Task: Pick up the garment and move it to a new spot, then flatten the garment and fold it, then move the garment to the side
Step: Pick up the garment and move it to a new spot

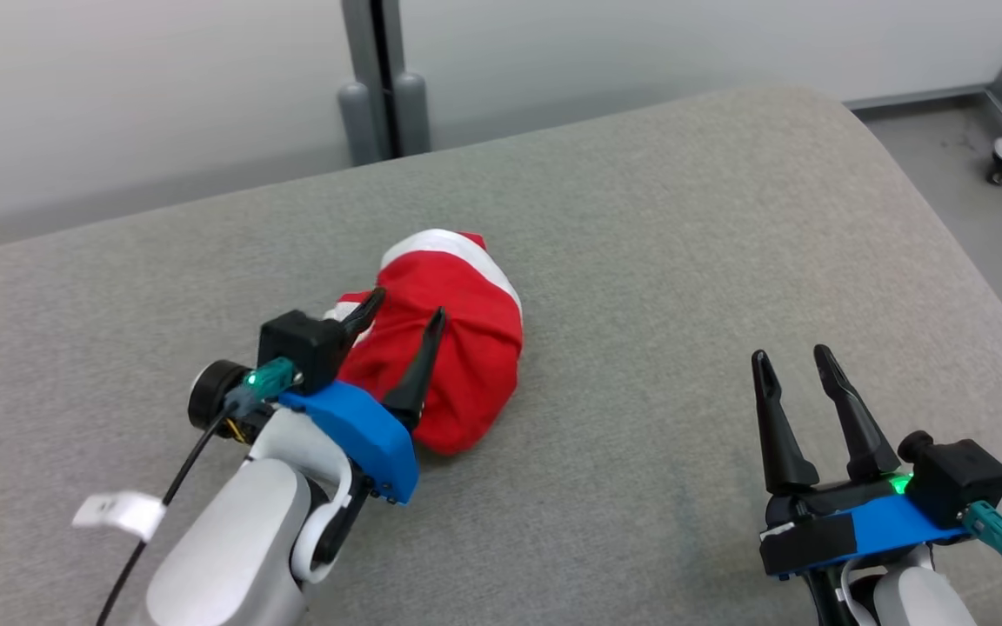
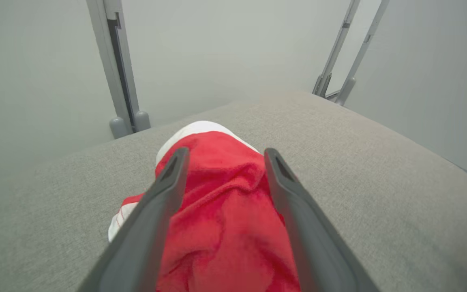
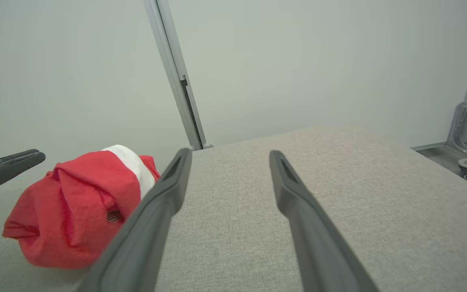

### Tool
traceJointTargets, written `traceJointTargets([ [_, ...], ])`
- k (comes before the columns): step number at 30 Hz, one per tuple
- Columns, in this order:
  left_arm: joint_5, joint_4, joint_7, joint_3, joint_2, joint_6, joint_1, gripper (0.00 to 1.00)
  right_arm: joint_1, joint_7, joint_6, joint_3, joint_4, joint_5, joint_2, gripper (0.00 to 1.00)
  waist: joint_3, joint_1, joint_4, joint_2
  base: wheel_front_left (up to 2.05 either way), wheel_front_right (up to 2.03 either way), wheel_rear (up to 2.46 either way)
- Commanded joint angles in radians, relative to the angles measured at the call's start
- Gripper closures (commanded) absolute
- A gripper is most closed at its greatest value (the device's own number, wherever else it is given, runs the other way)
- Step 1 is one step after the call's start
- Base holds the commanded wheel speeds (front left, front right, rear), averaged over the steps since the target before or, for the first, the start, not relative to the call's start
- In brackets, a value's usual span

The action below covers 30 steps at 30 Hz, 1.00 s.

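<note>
Garment [image 1: 453,348]: bunched in a rounded heap on the grey padded surface [image 1: 684,261], left of its middle; not yet flattened or folded.
Left jaws: released, dark fingers [image 2: 164,194] straddling the heap over the surface's left part, having just let go of the cloth; contact with the cloth unclear.
Right jaws: released, empty, fingers [image 1: 775,426] over the surface's near right part, seemingly in reserve.
Materials: soft, fleecy red cloth, white band [image 1: 457,248], deep creases; surface woven, cushioned, round-edged.
</note>
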Motion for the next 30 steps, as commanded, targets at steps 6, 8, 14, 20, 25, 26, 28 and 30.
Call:
traceJointTargets([
  [6, -0.031, -0.078, -0.216, 0.069, -0.004, 0.029, 0.121, 0.0, 0.025, -0.004, 0.0, -0.013, 0.01, -0.028, -0.004, 0.0, -0.048, -0.0001, 0.068, -0.0001, 0.0, 0.0, 0.0],
  [8, -0.042, -0.096, -0.256, 0.097, -0.001, 0.042, 0.16, 0.0, 0.03, -0.004, 0.0, -0.019, 0.012, -0.035, -0.004, 0.0, -0.061, -0.0001, 0.09, -0.0001, 0.0, 0.0, 0.0],
  [14, -0.03, -0.135, -0.301, 0.19, 0.013, 0.077, 0.266, 0.0, 0.053, 0.006, 0.0, -0.04, 0.009, -0.059, -0.004, 0.0, -0.087, -0.0001, 0.147, -0.0001, 0.0, 0.0, 0.0],
  [20, 0.015, -0.175, -0.302, 0.293, 0.005, 0.088, 0.348, 0.0, 0.069, 0.029, 0.0, -0.066, 0.005, -0.103, -0.004, 0.0, -0.101, -0.0001, 0.188, -0.0001, 0.0, 0.0, 0.0],
  [25, 0.055, -0.171, -0.303, 0.373, 0.0, 0.078, 0.409, 0.0, 0.09, 0.052, 0.0, -0.093, 0.014, -0.127, -0.004, 0.0, -0.112, -0.0001, 0.215, -0.0001, 0.0, 0.0, 0.0],
  [26, 0.063, -0.166, -0.303, 0.382, 0.002, 0.073, 0.418, 0.0, 0.091, 0.056, 0.0, -0.098, 0.015, -0.128, -0.004, 0.0, -0.114, -0.0001, 0.219, -0.0001, 0.0, 0.0, 0.0],
  [28, 0.077, -0.153, -0.303, 0.399, 0.005, 0.064, 0.429, 0.0, 0.098, 0.065, 0.0, -0.102, 0.02, -0.126, -0.004, 0.0, -0.117, -0.0001, 0.224, -0.0001, 0.0, 0.0, 0.0],
  [30, 0.089, -0.14, -0.303, 0.404, 0.004, 0.059, 0.44, 0.0, 0.109, 0.065, 0.0, -0.106, 0.025, -0.121, -0.004, 0.0, -0.12, -0.0001, 0.227, -0.0001, 0.0, 0.0, 0.0],
])
